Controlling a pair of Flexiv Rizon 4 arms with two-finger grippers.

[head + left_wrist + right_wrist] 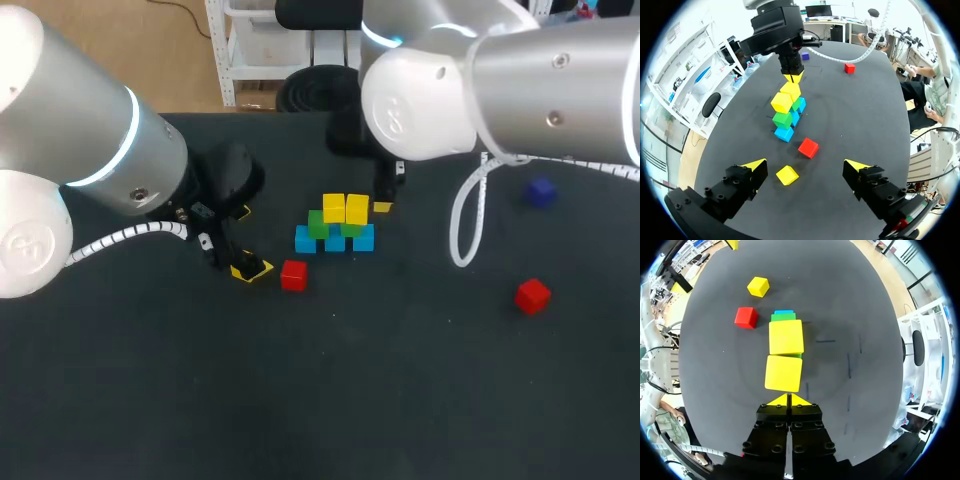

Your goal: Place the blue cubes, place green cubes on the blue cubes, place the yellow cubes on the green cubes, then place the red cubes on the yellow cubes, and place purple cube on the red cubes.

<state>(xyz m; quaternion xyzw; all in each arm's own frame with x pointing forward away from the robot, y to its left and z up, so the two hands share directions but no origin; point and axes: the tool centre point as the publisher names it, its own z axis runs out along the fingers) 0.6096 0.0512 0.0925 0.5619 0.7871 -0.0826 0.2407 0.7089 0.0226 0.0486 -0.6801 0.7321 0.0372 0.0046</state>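
Observation:
At the table's middle stands a stack: three blue cubes [335, 242] in a row, two green cubes [318, 224] on them, and two yellow cubes [346, 208] on top. My right gripper [789, 399] is shut and empty, just right of the right-hand yellow cube [784, 372]. My left gripper [806, 165] is open and well above the table. A loose yellow cube [787, 175] lies untouched below its fingers. One red cube [293, 275] sits just right of it. The other red cube [532, 296] and the purple cube [541, 192] lie at the right.
A white cable loop [462, 235] hangs from my right arm down to the table, between the stack and the right-hand cubes. The black tabletop [330, 400] stretches bare toward the near edge.

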